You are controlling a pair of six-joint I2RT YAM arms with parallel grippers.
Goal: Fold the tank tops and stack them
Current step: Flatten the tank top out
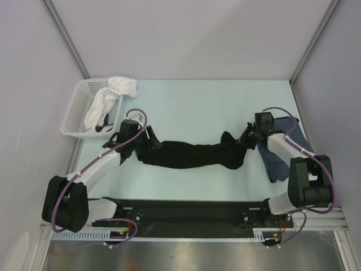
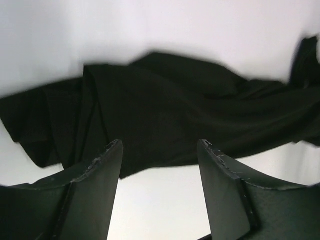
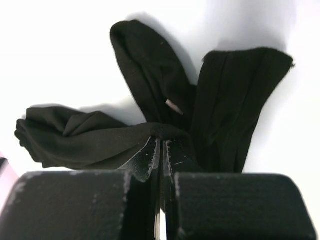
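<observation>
The black tank top (image 1: 192,155) lies bunched and stretched across the middle of the table between the two arms. My left gripper (image 1: 148,140) is open at its left end; in the left wrist view the fingers (image 2: 100,175) stand apart above the cloth's near edge (image 2: 165,120) with bare table between them. My right gripper (image 1: 246,137) is shut on a fold of the black top (image 3: 165,131) at its right end, its straps splayed beyond. The slate-blue tank top (image 1: 282,158) lies under the right arm at the table's right side.
A white lattice basket (image 1: 76,113) stands at the back left with a white cloth (image 1: 115,90) draped over its rim. Grey walls close in the table on the left, back and right. A black rail (image 1: 186,217) runs along the near edge.
</observation>
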